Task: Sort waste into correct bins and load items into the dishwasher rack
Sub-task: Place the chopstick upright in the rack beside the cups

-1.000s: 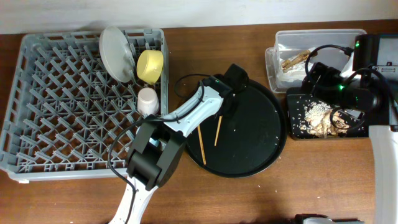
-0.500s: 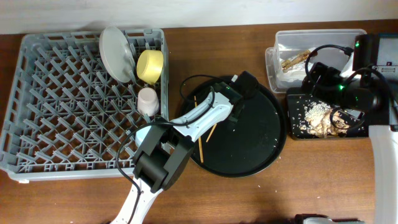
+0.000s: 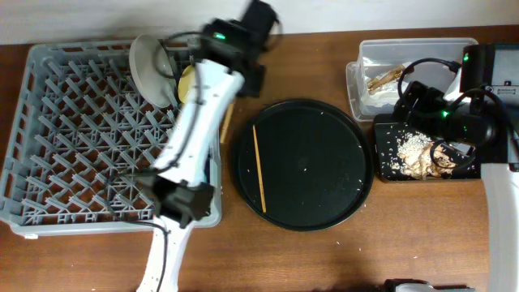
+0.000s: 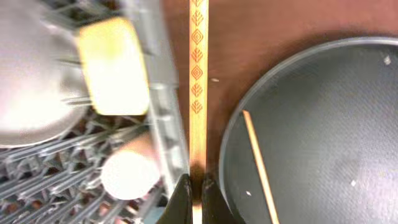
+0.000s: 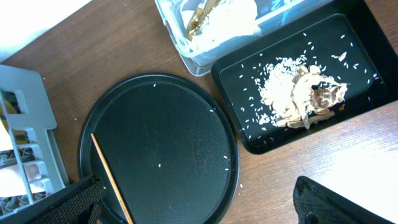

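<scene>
My left gripper [image 4: 198,190] is shut on one wooden chopstick [image 4: 198,93], held above the table strip between the grey rack [image 3: 81,138] and the round black tray [image 3: 324,203]; it also shows in the overhead view [image 3: 226,122]. The second chopstick [image 3: 259,168] lies on the round tray. In the rack stand the pale plate [image 3: 150,69], the yellow bowl [image 3: 192,81] and the pink cup [image 4: 127,177]. The light-blue cup is out of view. My right gripper [image 5: 199,208] is open and empty beside the shallow black tray [image 3: 389,174].
The clear tub [image 3: 418,61] at the back right holds the wrapper [image 3: 385,79] and the white napkin [image 5: 233,18]. The shallow black tray holds the beige food scraps [image 3: 413,150]. My left arm [image 3: 203,105] stretches over the rack's right edge.
My left gripper has lifted one chopstick off the round tray and carried it up and left to the rack's right edge. The other chopstick stays. The right arm has not moved.
</scene>
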You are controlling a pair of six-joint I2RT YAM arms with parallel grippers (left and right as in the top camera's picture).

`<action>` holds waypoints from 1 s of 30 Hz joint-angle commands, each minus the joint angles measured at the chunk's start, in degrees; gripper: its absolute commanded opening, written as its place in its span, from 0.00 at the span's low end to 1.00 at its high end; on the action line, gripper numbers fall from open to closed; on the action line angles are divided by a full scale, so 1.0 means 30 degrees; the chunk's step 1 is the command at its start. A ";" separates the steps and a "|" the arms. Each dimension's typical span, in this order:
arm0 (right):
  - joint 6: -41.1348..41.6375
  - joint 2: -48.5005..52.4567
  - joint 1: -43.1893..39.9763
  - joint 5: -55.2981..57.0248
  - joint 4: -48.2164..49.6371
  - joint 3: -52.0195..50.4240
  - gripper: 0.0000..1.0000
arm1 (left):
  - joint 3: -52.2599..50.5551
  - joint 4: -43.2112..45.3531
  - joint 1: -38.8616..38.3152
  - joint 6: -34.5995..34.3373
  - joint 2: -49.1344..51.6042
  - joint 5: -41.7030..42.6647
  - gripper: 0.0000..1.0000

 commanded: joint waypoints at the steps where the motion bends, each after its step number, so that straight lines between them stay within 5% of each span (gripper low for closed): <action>1: 0.0015 0.0051 -0.0058 0.0306 -0.0015 0.0146 0.98 | -0.1129 -0.0124 0.1974 0.0852 -0.2965 0.1282 0.01; 8: 0.0015 0.0051 -0.0058 0.0306 -0.0015 0.0146 0.98 | -1.3427 0.1982 0.6980 0.1035 -1.0790 0.1122 0.01; 15: 0.0015 0.0051 -0.0058 0.0306 -0.0015 0.0146 0.98 | -2.2294 0.8473 0.7176 0.1020 -1.0870 0.0984 0.00; 20: 0.0015 0.0051 -0.0058 0.0306 -0.0015 0.0146 0.98 | -2.4611 1.0754 0.7249 0.1042 -1.0863 0.0219 0.01; 21: 0.0015 0.0051 -0.0058 0.0306 -0.0015 0.0146 0.98 | -2.4778 1.0928 0.7242 0.1035 -1.0863 -0.0066 0.03; 25: 0.0015 0.0051 -0.0058 0.0306 -0.0015 0.0146 0.98 | -2.4844 1.1358 0.7249 0.1042 -1.0863 -0.1610 0.52; 27: 0.0015 0.0051 -0.0058 0.0306 -0.0015 0.0146 0.98 | -2.4706 1.1613 0.7242 0.1042 -1.0870 -0.1559 0.62; 30: 0.0015 0.0051 -0.0058 0.0306 -0.0015 0.0146 0.98 | -2.3343 1.0265 0.6455 0.1042 -1.1285 0.0823 0.63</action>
